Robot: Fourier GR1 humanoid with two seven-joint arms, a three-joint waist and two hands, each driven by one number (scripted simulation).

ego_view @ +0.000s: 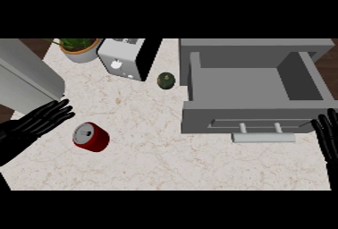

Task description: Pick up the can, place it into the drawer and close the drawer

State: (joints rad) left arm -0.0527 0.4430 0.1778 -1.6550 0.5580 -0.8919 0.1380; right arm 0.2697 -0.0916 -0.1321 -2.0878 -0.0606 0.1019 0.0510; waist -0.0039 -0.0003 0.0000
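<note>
Can (pixel 91 137) just beside left hand (pixel 41 120)

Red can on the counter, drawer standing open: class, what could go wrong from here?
1. The red can sits beside the open left hand; a sideways touch might knock it away.
2. Carrying it to the drawer could clip the front wall.
3. The right hand hovers by the handle and might close it too early.

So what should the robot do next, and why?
Probably slide the left hand toward the red can and curl round it. The can stands untouched on the counter, that hand is open beside it, and the drawer already sits open.
</note>
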